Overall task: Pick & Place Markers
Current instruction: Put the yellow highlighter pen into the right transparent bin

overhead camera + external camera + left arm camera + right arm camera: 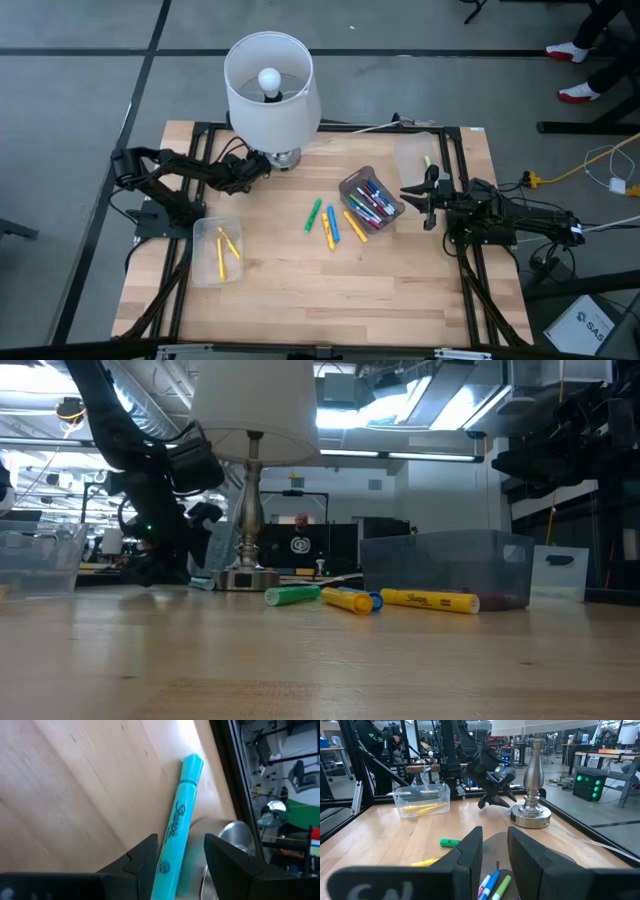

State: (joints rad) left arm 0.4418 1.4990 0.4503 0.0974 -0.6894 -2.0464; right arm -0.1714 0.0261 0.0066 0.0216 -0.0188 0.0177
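Observation:
A teal marker [182, 805] lies on the wooden table beside the lamp's metal foot [235, 835]; its end also shows in the low view [203, 582]. My left gripper [180, 840] is open at the far left by the lamp [262, 168], slanting down, with a finger on either side of the marker's barrel. Loose on the table's middle lie a green marker [313, 214], a blue one [333, 226] and two yellow ones [355, 226]. My right gripper [495, 845] waits at the right [428, 195], held level, with a narrow gap and nothing in it. My left gripper stands astride the teal marker's barrel [167, 850], slanting down from the table's left, fingers along the marker. One finger [145, 855] meets the barrel's edge in the wrist view; I cannot tell whether it touches. A gap shows at the other finger [225, 855]. The marker lies on the table.
A white-shaded lamp [268, 85] stands at the far middle. A clear bin [205, 235] at the near left holds yellow markers. A grey bin [347, 184] right of centre holds several markers. Another clear bin [412, 160] sits at the far right. Black frame rails run along the table's edges.

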